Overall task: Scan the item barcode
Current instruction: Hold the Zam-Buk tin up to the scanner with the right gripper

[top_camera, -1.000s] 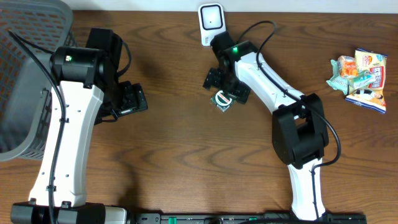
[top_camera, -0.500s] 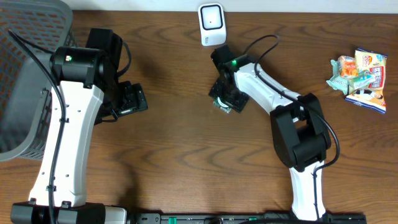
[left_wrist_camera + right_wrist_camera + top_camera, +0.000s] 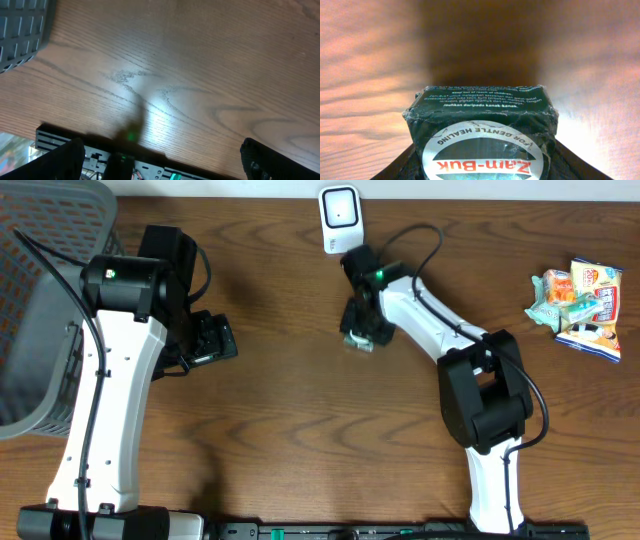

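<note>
Box (image 3: 482,117), dark green, lies on the table (image 3: 280,410) near the scanner (image 3: 340,215), in the right gripper (image 3: 360,332); its width spans the flanking fingers (image 3: 580,167), gripped; overhead hides most of it; round label, inverted, reads "Zam-Buk", "FOR GENTLE HEALING"; fine print illegible; left gripper (image 3: 215,340) spread wide.

A dark green box (image 3: 482,107) is showing a round white label (image 3: 485,152) that is reading "Zam-Buk" in red, upside down, ringed by "FOR GENTLE HEALING". Small white print on the box's top face is including "Jauhkan daripada kanak-kanak"; the other lines are coming out too fine to read.
</note>
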Tool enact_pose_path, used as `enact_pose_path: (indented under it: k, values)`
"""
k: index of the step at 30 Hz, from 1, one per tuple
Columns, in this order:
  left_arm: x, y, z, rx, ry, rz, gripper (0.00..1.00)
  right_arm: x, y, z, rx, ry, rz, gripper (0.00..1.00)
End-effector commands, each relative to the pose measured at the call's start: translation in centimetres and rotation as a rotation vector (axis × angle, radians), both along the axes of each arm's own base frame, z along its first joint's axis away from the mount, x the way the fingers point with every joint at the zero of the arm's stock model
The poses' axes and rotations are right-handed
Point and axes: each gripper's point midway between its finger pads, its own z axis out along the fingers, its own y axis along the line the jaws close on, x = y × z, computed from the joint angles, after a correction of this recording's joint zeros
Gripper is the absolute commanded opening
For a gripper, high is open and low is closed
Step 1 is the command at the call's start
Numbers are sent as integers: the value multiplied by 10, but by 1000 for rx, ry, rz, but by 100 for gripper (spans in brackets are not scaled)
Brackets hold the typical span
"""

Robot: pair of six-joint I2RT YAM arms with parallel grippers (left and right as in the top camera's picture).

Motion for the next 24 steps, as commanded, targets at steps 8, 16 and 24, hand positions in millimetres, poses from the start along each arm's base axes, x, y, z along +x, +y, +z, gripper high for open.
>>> enact_pose_path:
  k: [8,16,24]
  values:
    - [0,3,-1,14,6,5,97,101,15,90,-66,-471,239,37]
    - [0,3,-1,14,6,5,98,166,18,151,-87,-841,183,35]
    - [0,3,-1,14,6,5,97,205,33,181,-87,-1107,220,40]
